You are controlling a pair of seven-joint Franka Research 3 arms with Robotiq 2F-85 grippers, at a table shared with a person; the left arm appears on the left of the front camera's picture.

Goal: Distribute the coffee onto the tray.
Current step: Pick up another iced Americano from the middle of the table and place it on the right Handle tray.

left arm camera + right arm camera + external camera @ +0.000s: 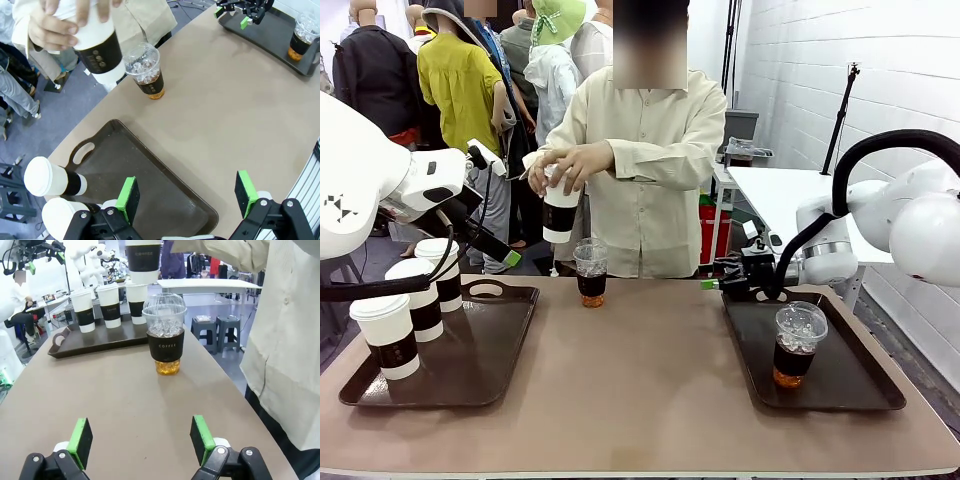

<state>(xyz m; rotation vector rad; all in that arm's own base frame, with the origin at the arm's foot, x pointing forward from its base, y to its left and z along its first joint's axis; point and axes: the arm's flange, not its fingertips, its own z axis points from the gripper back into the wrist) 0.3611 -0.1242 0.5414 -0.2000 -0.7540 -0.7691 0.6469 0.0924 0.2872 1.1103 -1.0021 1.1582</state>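
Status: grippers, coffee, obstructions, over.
Left gripper open, right gripper open. Three paper cups on left tray; iced cup on right tray; second iced cup on table. Person's hand holds fourth cup beside it.

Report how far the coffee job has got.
Done: three paper cups stand on the left tray, one iced cup on the right tray. In hand: the person's hand holds a fourth paper cup at the far side. Left: that cup and the second iced cup, which stands on bare table between the trays. The left pincer and right pincer are open, empty.
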